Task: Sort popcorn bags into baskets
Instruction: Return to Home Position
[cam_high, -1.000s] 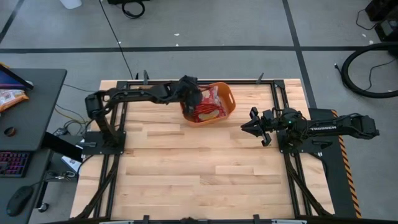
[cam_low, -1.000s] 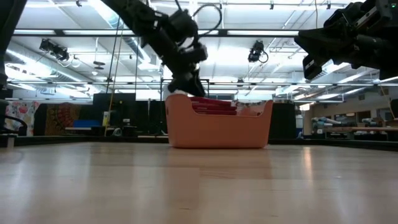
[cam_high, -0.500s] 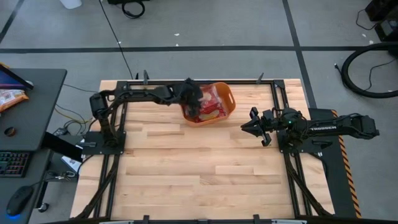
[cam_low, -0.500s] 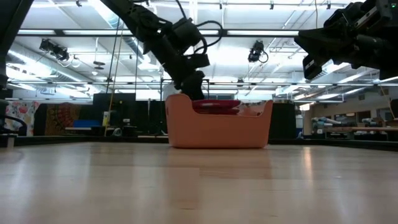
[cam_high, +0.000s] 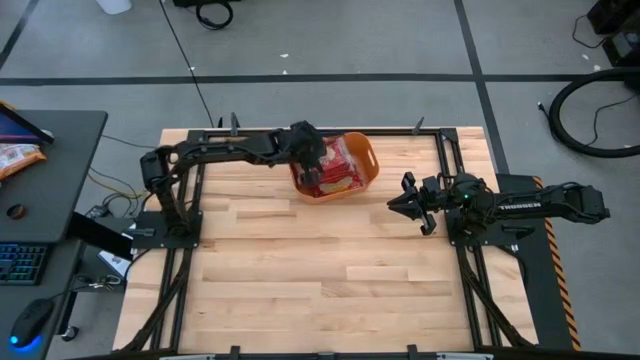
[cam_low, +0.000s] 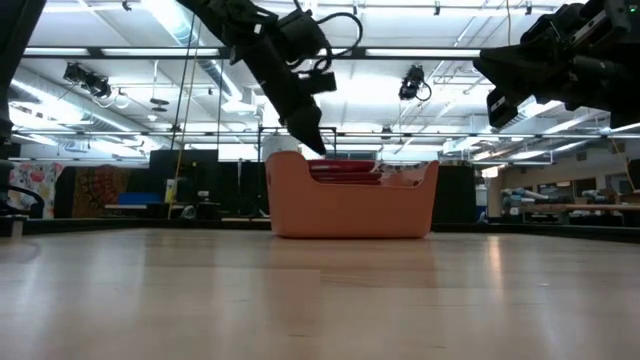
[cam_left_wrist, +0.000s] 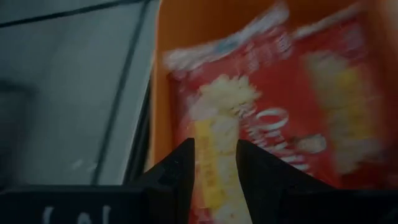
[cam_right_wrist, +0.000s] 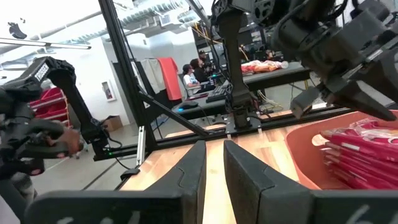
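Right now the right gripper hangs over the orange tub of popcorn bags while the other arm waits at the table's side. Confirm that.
Not right: it is the left gripper that hangs over the orange tub of popcorn bags. The other arm, the one with the right gripper, waits at the table's side. The high view shows this.

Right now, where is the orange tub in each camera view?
High view: orange tub, middle of the table's upper edge.
Low view: tub at centre, standing on the table.
Left wrist view: close ahead, its wall behind the popcorn bags.
Right wrist view: tub partly cut off by the picture's edge.
Shared landmark: the red popcorn bags inside it.
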